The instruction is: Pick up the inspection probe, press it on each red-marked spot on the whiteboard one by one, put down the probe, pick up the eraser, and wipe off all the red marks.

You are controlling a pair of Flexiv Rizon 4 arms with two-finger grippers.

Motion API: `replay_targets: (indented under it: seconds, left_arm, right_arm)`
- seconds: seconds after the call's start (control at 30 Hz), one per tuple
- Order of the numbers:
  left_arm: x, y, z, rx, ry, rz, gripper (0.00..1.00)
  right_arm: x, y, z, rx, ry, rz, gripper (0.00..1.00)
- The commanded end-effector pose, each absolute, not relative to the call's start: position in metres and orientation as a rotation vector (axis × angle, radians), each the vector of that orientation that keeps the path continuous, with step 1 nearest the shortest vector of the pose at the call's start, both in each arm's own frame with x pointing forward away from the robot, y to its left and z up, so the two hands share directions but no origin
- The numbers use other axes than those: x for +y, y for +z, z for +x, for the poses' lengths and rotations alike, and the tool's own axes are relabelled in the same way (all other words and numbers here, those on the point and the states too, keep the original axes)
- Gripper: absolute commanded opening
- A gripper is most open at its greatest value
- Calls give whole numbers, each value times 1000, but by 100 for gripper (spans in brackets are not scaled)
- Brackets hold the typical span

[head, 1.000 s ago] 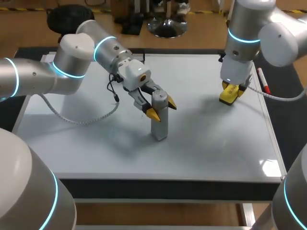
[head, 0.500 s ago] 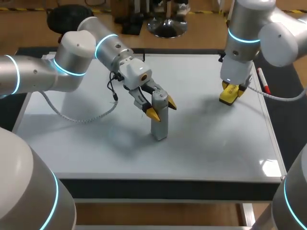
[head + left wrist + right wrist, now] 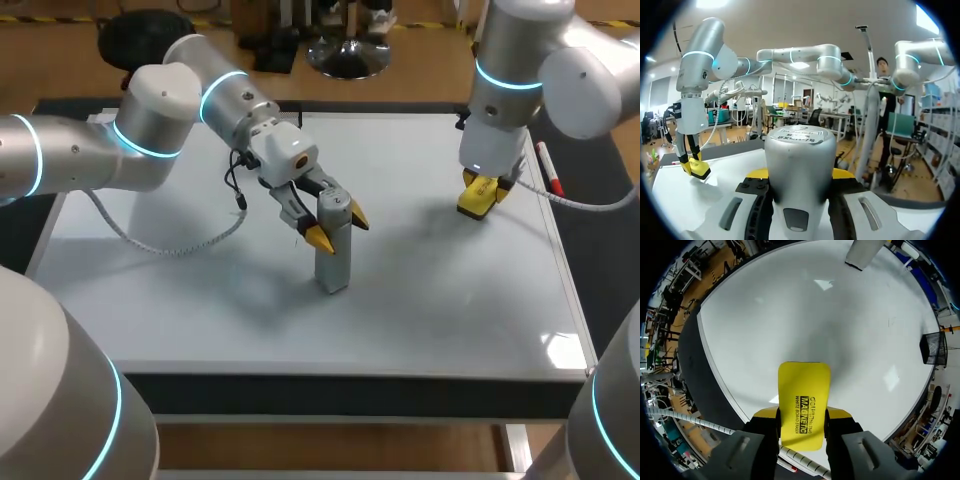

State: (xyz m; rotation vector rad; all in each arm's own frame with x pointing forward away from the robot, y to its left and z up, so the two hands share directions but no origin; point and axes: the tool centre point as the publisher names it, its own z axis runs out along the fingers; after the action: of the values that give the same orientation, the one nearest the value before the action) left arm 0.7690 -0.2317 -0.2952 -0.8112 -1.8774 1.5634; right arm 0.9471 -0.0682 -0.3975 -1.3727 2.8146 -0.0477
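Note:
The inspection probe (image 3: 332, 248), a grey cylinder with a rounded top, stands upright on the whiteboard (image 3: 200, 310) near its middle. My left gripper (image 3: 335, 227) is shut on its upper part; in the left wrist view the probe (image 3: 799, 172) fills the space between the yellow tips of that gripper (image 3: 799, 174). My right gripper (image 3: 484, 190) is shut on the yellow eraser (image 3: 479, 198) at the board's far right, the eraser resting on or just above the surface. In the right wrist view the eraser (image 3: 802, 405) sits clamped in that gripper (image 3: 802, 414). I see no red marks on the whiteboard.
A red marker pen (image 3: 548, 168) lies along the whiteboard's right edge, just beyond my right gripper. The left arm's cable (image 3: 170, 245) hangs over the board's left part. A dark table border runs along the whiteboard's front edge (image 3: 350, 392).

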Motion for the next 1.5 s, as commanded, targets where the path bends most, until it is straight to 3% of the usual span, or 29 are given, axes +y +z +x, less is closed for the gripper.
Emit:
replay_targets:
  seconds: [0.03, 0.9, 1.5]
  left_arm:
    - [-231, -294, 769, -1878, 1561, -820, 0]
    - [-140, -233, 823, -1915, 1569, -859, 0]
    - [-68, -238, 863, -1988, 1602, -753, 0]
  right_arm:
    - [-69, -397, 948, 2815, -52, -1376, 0]
    - [-69, -397, 948, 2815, -52, -1376, 0]
    - [-69, -397, 948, 2815, -52, -1376, 0]
